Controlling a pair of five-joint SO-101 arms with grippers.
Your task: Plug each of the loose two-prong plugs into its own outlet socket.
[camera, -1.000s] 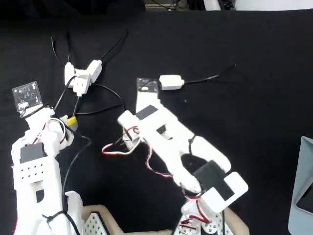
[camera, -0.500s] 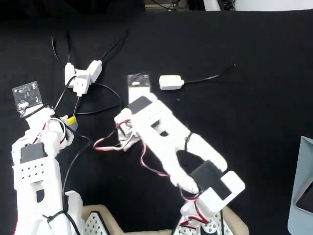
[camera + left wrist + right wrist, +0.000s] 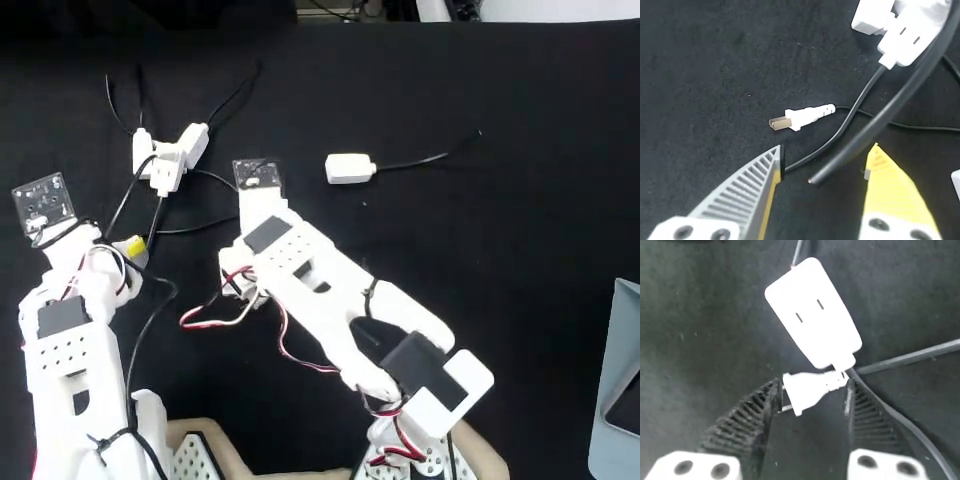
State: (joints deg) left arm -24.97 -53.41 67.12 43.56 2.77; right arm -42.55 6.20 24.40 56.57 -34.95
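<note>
Right arm [image 3: 300,270] has shifted slightly left, away from the lone socket [image 3: 350,168] and toward the socket cluster [image 3: 165,160]. Left arm [image 3: 65,330] barely shifted.

Right gripper [image 3: 812,385] is open, jaws either side of a white plug [image 3: 807,392] that touches a two-slot socket [image 3: 812,315]. Left gripper [image 3: 826,150] is open near a second plug [image 3: 802,116] on the cloth.

Step looks like the pick-up. Next: clamp the plug body, then line the prongs up with the slots.

Robotics lab: white arm [image 3: 300,265] on black cloth [image 3: 540,230].
</note>
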